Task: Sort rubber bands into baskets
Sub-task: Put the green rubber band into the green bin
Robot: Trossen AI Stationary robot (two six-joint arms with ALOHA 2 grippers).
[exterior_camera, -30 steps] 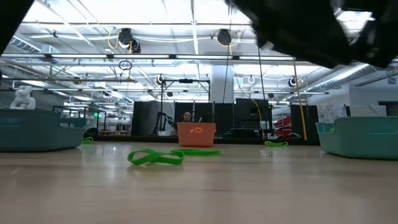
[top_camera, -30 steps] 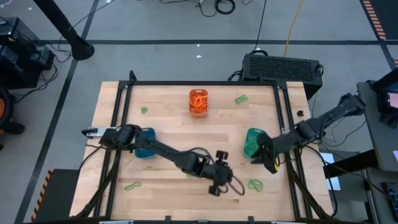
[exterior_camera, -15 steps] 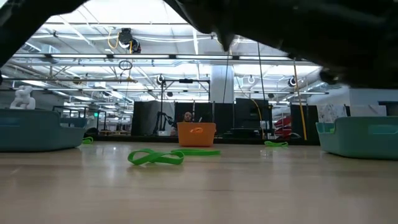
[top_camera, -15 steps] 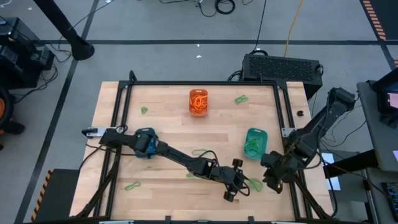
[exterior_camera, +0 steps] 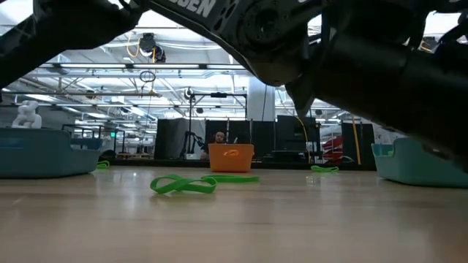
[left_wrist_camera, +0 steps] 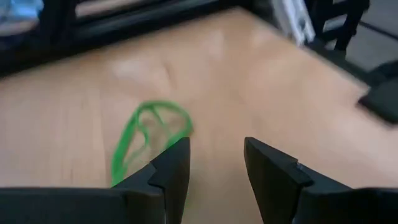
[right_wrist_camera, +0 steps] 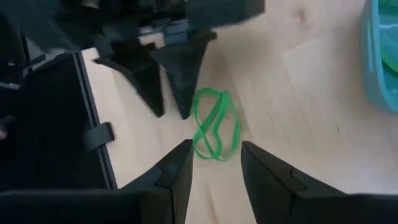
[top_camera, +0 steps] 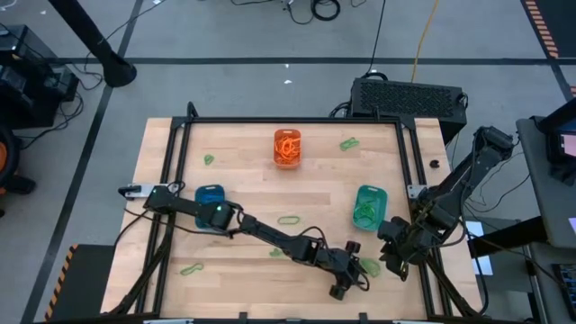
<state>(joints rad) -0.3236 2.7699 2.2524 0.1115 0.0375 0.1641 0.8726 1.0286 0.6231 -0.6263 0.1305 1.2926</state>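
A green rubber band [top_camera: 369, 266] lies flat on the table near its front right; it also shows in the left wrist view [left_wrist_camera: 149, 138] and the right wrist view [right_wrist_camera: 215, 124]. My left gripper [top_camera: 347, 281] is open just left of it, low over the table. My right gripper [top_camera: 394, 257] is open just right of it; both are empty. The teal basket [top_camera: 369, 207] holds green bands. The orange basket [top_camera: 287, 148] holds orange bands. The blue basket [top_camera: 207, 194] lies partly under my left arm.
Loose green bands lie at the far left [top_camera: 209, 160], far right [top_camera: 349, 143], near left [top_camera: 192, 268] and table middle [top_camera: 290, 219]. A black frame rail [top_camera: 421, 261] runs along the table's right side behind my right gripper.
My left gripper has gone toward the table's right and near edges, up to the green band at the front right. My right gripper has gone from beside the teal basket toward the near edge, then kept still on the band's other side.
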